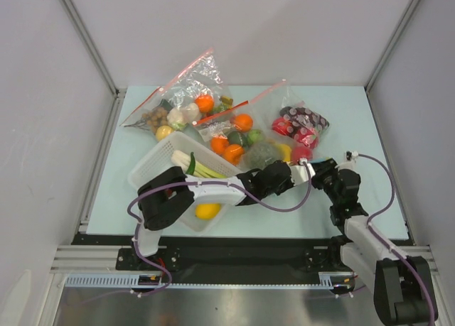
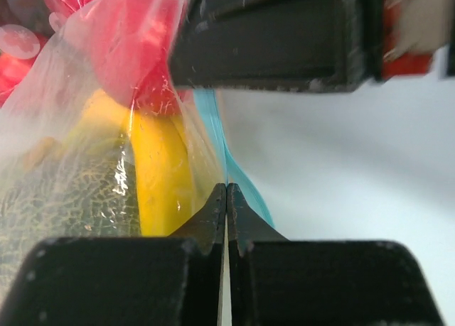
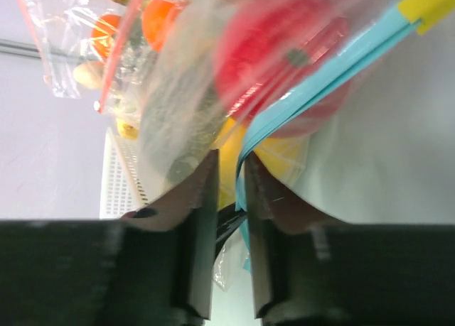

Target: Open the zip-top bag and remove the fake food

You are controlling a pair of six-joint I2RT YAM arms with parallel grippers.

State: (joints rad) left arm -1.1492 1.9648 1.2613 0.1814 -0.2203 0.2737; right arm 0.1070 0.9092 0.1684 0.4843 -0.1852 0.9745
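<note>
We see the left pincer [image 2: 226, 191] pinched shut on the clear crinkly plastic zip-top bag [image 1: 266, 155], the right pincer [image 3: 231, 163] slightly apart.
Its light blue zip strip [image 3: 334, 70] runs lengthwise between the right fingers [image 3: 202, 198]; the bag is held up off the pale blue worktop [image 1: 341, 113], at both tips.

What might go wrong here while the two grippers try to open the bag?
1. The left gripper is shut only at the very edge of the zip-top bag; the film may slip out.
2. The right gripper stands open around the blue zip strip; the strip could slide free.
</note>
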